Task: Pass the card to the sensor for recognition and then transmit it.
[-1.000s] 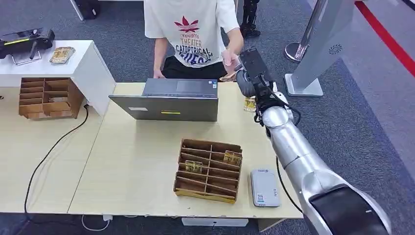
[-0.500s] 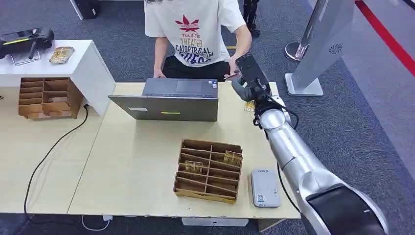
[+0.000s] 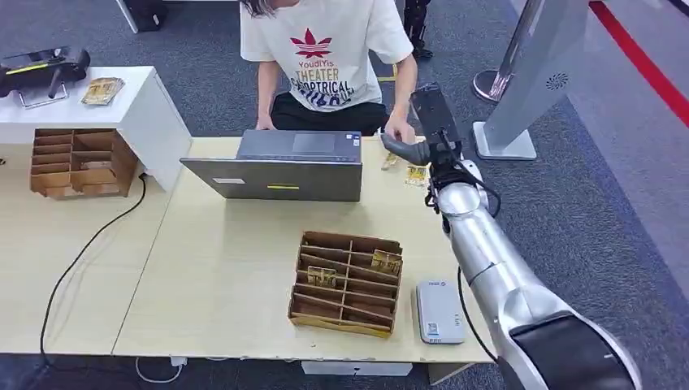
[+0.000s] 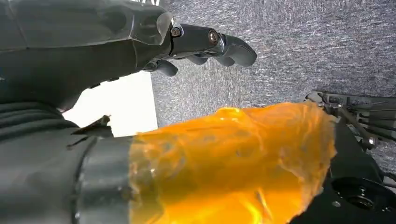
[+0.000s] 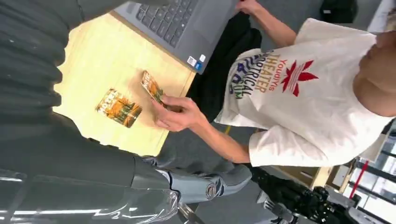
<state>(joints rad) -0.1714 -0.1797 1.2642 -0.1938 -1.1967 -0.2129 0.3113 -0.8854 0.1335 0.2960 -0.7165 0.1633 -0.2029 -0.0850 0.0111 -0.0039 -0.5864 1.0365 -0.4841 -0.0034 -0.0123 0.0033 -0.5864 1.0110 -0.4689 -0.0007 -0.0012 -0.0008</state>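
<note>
My right hand (image 3: pixel 427 130) reaches over the table's far right corner, fingers apart and holding nothing. Just beside it a person's hand (image 3: pixel 400 130) holds a gold-patterned card (image 3: pixel 391 160) tilted up at the table (image 3: pixel 227 268). In the right wrist view that person's hand (image 5: pixel 175 112) pinches the card (image 5: pixel 152 87), apart from my right hand (image 5: pixel 154 179). A second card (image 3: pixel 417 175) lies flat next to it, also seen as the second card (image 5: pixel 118 108). The grey card sensor (image 3: pixel 439 311) sits at the near right edge. My left hand (image 4: pixel 140 32) hangs over carpet, holding nothing.
A wooden organiser (image 3: pixel 347 280) with cards in two slots stands left of the sensor. An open laptop (image 3: pixel 280 166) faces the person at the far edge. A second organiser (image 3: pixel 77 162) and a white stand (image 3: pixel 154 106) are at the left. A cable (image 3: pixel 89 244) crosses the table.
The person took the card from my raised right hand and brought it down to the table. My right hand, now without the card, has shifted a little right.
</note>
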